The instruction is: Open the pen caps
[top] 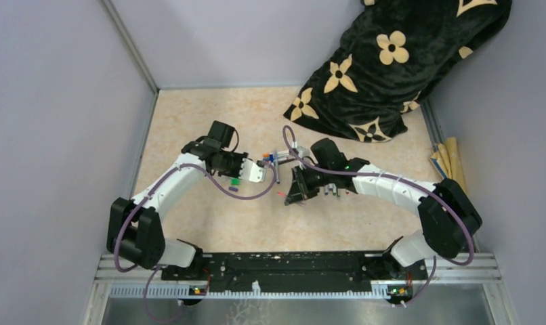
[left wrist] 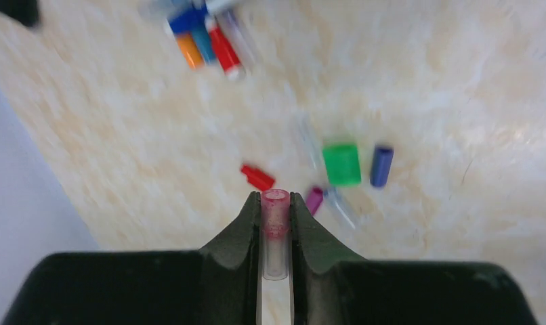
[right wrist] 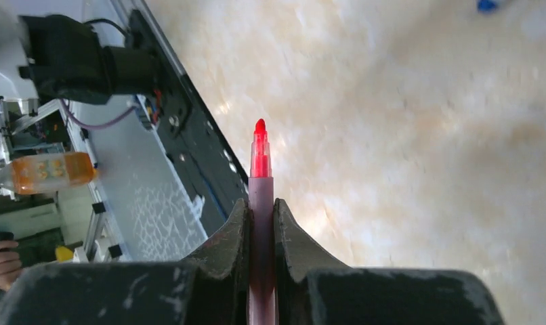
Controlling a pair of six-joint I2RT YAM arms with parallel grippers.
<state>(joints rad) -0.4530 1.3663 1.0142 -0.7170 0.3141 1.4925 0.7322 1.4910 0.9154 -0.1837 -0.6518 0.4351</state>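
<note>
My left gripper [left wrist: 276,200] is shut on a clear pen cap [left wrist: 276,220] stained red at its end, and holds it above the table. Loose pen caps lie beneath it: red [left wrist: 258,177], green [left wrist: 342,164], blue [left wrist: 381,166], purple [left wrist: 314,200]. A bunch of capped pens [left wrist: 206,37] lies farther off. My right gripper [right wrist: 261,206] is shut on a red pen [right wrist: 260,169] whose bare red tip sticks out past the fingertips. In the top view the left gripper [top: 258,170] and right gripper [top: 292,191] are a short way apart at mid-table.
A black blanket with cream flowers [top: 392,61] fills the back right corner. Wooden sticks [top: 450,159] lie along the right wall. More pens [top: 334,191] lie just right of the right gripper. Grey walls close in the left and back sides.
</note>
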